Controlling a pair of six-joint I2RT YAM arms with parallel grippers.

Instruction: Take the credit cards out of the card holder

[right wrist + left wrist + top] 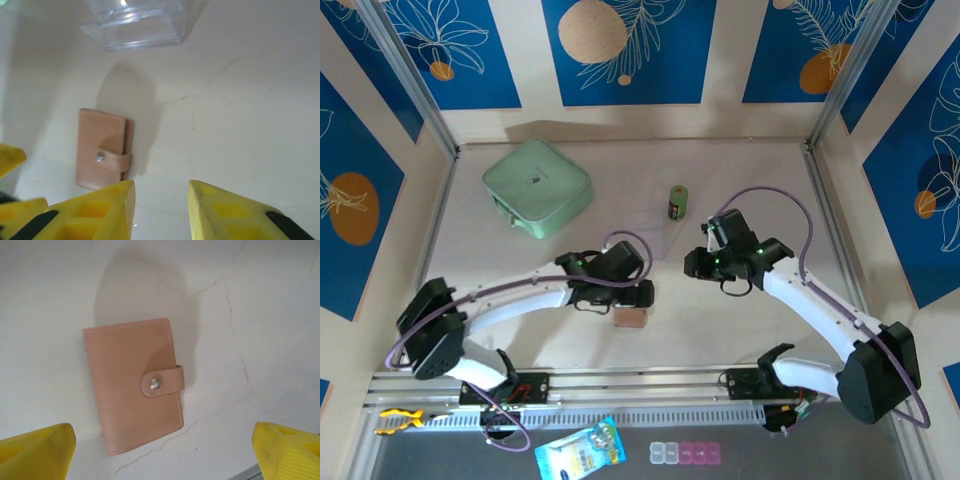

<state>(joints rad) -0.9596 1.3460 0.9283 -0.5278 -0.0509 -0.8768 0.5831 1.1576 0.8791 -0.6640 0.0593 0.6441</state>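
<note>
The card holder (134, 385) lies flat on the table (270, 315), right under the left gripper (161, 454), between its two yellow fingers (35, 452). It is shut, and the little strap (162, 381) is snapped down over its edge. I think the credit cards are all inside it, so the job is only at its start: getting hold of the holder. The left gripper is spread wide and holds nothing. The right gripper (161, 202) hangs off to one side, with the holder ahead of it and to its left. Its fingers are close together with a small gap, and nothing is in the gap.

Next, I think, one gripper must pin the holder down while the other pops the strap. The strap is small and lies flat, so that may be hard.

A clear plastic box (135, 25) sits farther ahead of the right gripper, apart from the holder. A mint-green case (537, 187) is well away on the left gripper's left side. Nothing seems to block the way
</note>
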